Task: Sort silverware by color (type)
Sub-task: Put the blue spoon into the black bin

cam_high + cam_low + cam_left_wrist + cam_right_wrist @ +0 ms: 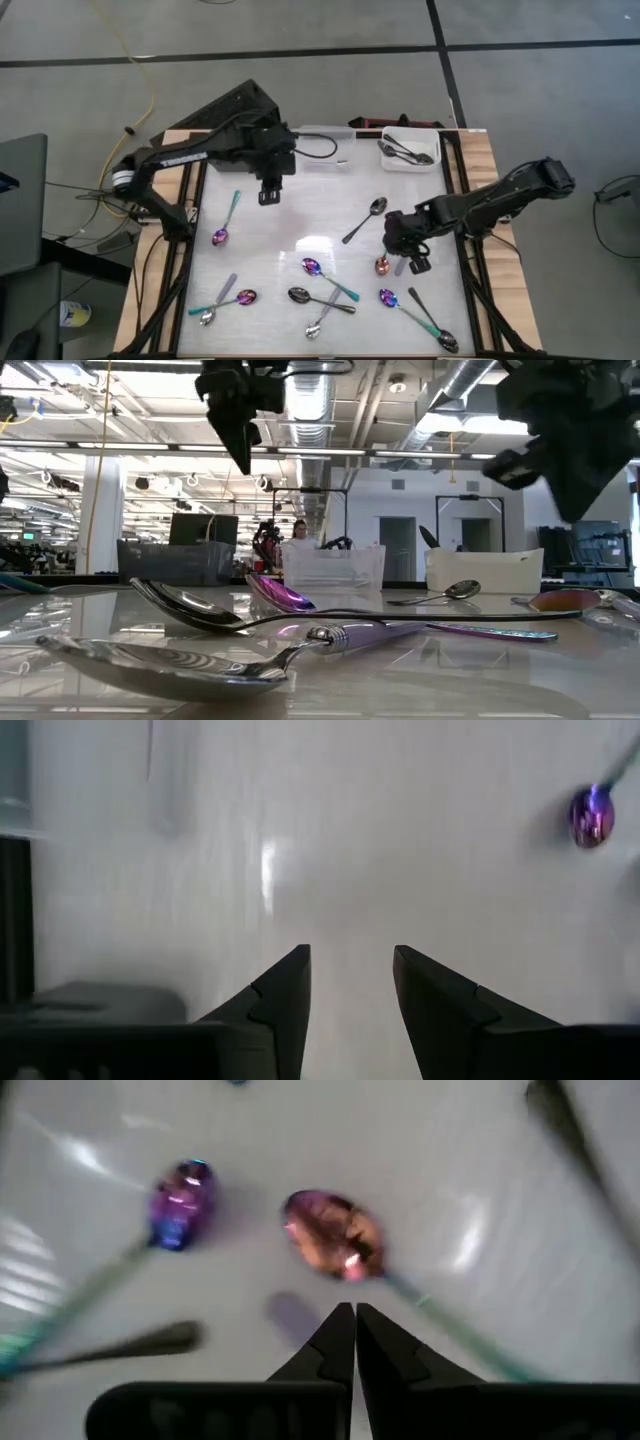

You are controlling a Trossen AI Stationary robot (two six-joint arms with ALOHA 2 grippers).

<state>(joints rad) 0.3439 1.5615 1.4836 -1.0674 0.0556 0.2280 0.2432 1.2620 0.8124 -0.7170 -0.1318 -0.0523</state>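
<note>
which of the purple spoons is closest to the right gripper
The iridescent spoon with the pinkish-copper bowl, lying right at the right gripper, whose fingers are shut. In the right wrist view its bowl sits just past the fingertips; the other purple spoons lie farther off.

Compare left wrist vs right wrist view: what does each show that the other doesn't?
Left wrist only: the left end effector, fingers apart over bare white tabletop, one iridescent purple spoon bowl far off at the picture's edge.

Right wrist only: the right end effector, fingers together, tips just short of a pink-purple spoon bowl; a blue-purple spoon beside it, and a dark spoon handle.

Shared: the same glossy white surface, neither end effector holding anything.
</note>
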